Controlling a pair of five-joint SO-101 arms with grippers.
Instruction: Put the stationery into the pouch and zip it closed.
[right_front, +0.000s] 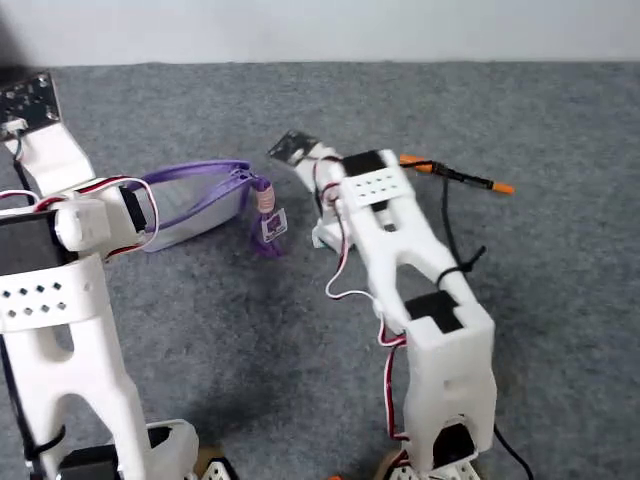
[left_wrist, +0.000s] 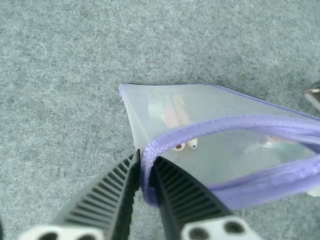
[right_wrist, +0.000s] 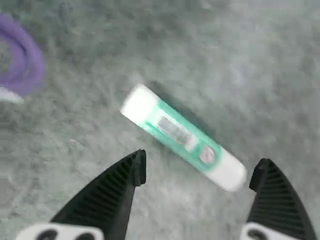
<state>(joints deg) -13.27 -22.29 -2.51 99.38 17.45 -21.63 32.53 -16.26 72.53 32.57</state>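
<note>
Pouch (right_front: 195, 205) of clear plastic with purple zip edging lay on its side on the grey, carpet-like tabletop (right_front: 250, 340), towards the left of the high view. Its mouth stood open, the two purple zip edges apart. A small tag (right_front: 270, 224) hung off its end nearest the middle of the tabletop. Through my left wrist camera I saw the left end effector (left_wrist: 145, 160) clenched on the purple edging at one corner of the mouth, black ribbed fingers (left_wrist: 117, 182) on either side of the fabric. Inside the pouch I could make out a few slim stationery pieces (left_wrist: 185, 145) with white tips, lying along its length.

My right wrist camera looked straight down on a green-and-white stick (right_wrist: 182, 137) lying flat and at a slant on the tabletop. The right end effector (right_wrist: 200, 167) was released, its fingers spread wide, hanging above the stick and not touching it. A loop of purple cord (right_wrist: 25, 65) showed nearby. Farther back, beyond the right arm, an orange-and-black pen (right_front: 460, 177) lay on the tabletop, well apart from the pouch.
</note>
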